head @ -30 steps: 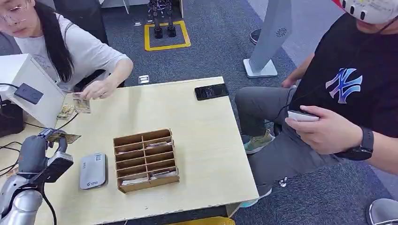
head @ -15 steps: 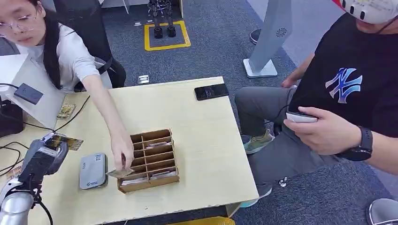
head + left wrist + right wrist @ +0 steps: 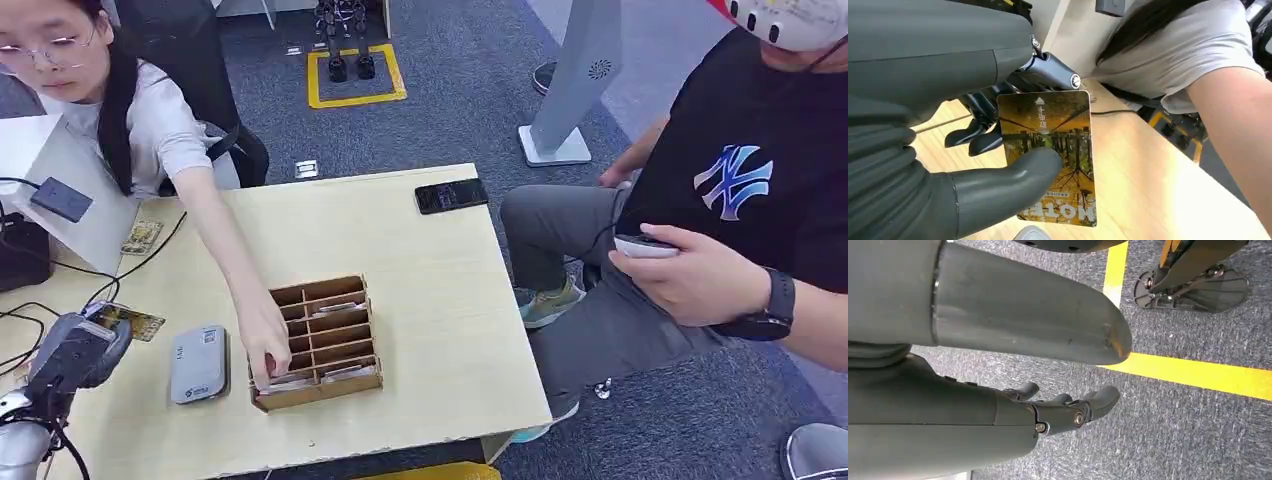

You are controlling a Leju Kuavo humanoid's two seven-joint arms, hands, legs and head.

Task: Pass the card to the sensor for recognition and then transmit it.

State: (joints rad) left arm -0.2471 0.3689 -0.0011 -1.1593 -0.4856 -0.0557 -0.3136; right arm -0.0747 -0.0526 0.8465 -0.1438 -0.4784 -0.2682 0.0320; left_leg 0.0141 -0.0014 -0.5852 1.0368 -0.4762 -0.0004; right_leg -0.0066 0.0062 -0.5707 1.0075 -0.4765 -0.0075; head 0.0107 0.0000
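At the tabletop's left edge, the left hand (image 3: 75,350) pinches the card (image 3: 1050,150) between thumb and fingers, face out, presumably for scanning. The grey sensor (image 3: 198,363) lies just beside it. A person's hand (image 3: 262,345) reaches into the compartment box (image 3: 315,340). The right hand (image 3: 1068,407) hangs empty, fingers apart.

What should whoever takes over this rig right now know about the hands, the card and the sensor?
Left hand: holds the yellow hotel card between thumb and fingers, above the table's near left part.
Right hand: hangs over the carpet, fingers apart, holding nothing.
Grey card reader: lies flat on the table just right of the left hand, beside the wooden card organiser.
A person's hand is reaching into the organiser's front slots.
Done: card is in hand.
Left: by the look of it, present the card to the reader, then hand it on; whether it was already read cannot be told.
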